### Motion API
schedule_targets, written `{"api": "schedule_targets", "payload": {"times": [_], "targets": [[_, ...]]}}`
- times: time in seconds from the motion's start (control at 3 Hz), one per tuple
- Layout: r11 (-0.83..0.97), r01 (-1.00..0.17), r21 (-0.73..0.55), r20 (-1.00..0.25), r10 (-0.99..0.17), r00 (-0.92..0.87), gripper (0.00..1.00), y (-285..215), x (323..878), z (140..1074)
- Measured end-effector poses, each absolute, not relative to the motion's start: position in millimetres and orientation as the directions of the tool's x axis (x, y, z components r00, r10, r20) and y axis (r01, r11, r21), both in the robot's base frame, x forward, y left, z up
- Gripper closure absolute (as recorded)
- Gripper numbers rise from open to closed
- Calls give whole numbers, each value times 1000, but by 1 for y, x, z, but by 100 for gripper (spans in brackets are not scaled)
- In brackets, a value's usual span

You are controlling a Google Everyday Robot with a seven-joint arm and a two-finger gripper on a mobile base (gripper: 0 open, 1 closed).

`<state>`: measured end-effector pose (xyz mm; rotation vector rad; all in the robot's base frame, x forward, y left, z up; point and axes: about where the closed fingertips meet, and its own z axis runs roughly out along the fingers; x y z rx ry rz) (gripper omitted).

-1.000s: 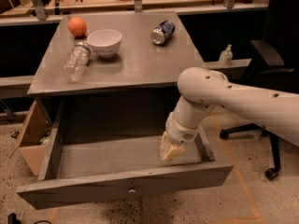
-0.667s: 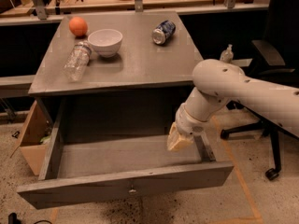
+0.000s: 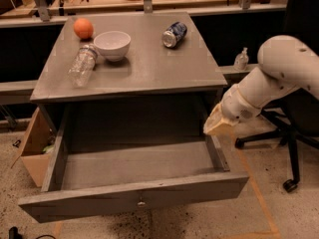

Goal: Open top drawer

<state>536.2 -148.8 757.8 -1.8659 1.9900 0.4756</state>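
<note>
In the single camera view, we are observing the top drawer (image 3: 134,195) standing pulled well out of the grey cabinet (image 3: 149,71), occupying the lower centre and lower left of the frame. Its wide front panel is running along the bottom of the frame, with a small round metal knob (image 3: 141,202) sitting at the panel's centre. We are seeing the drawer's floor and both side walls exposed.

We are noting the gripper (image 3: 218,126) at right centre of the frame, hanging just beside the rear part of the drawer's right side wall and below the cabinet top's right edge. Whether it is touching that wall, and whether it is wide or narrow, we cannot tell. The white arm (image 3: 271,76) is reaching in from the upper right.

On the cabinet top we are recording an orange (image 3: 83,28) at upper left, a white bowl (image 3: 112,44) just beside it, a clear plastic bottle (image 3: 82,65) lying on its side near the bowl, and a can (image 3: 174,34) lying well apart toward the upper centre.

A cardboard box (image 3: 35,151) is standing on the floor at the left edge, beside the cabinet. An office chair (image 3: 289,151) is standing at the right edge, behind the arm.
</note>
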Motion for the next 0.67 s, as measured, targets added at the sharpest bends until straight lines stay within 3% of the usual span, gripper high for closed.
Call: {"api": "schedule_targets", "payload": {"times": [0.33,0.67], "targets": [[156,-985,-77,-585,-807,-82,100,-185,553,811],[176,-978,-109,-618,-783,-72,85,-188,561,833]]}}
